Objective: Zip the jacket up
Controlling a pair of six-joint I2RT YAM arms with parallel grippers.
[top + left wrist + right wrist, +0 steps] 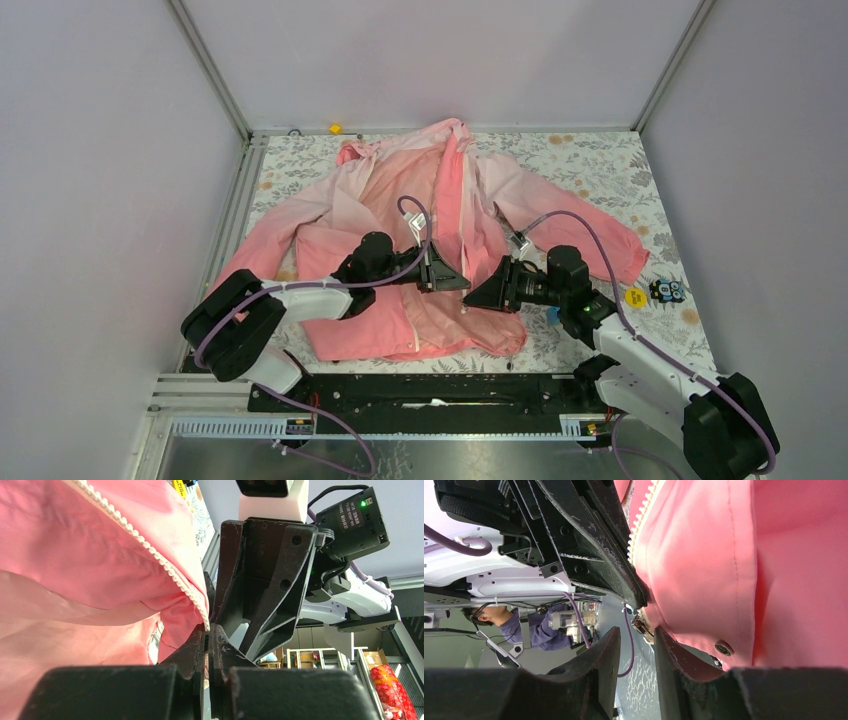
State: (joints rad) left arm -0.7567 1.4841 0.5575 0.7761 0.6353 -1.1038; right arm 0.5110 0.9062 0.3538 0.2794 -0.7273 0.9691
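Coral-pink cloth fills the near part of the scene. The jacket lies spread on the floral worktop with its hem toward the arm bases and its front open.

Just beyond the hem, the 2 hands meet tip to tip over the front opening. The left hand has its fingers pressed together, pinching the bottom end of 1 edge of the zipper; the white teeth run straight into the pinch. The right hand faces it with a narrow gap between its fingers and nothing in that gap. Pink fabric and a small metal piece lie just beside 1 of its fingers. That piece may be the slider, but I cannot tell.

The fabric looks thin, light and limp, so I expect it to bunch, fold and slide on the worktop rather than hold any shape. The best hold is likely the stitched zipper tape at the hem, which should be the firmest strip. The slider's pull is small and hard and will need a fingertip pinch. Keeping the bottom end taut should stop the teeth from buckling or catching loose cloth.

Farther off, the sleeves splay to both sides, and the pale collar rests near the far wall.
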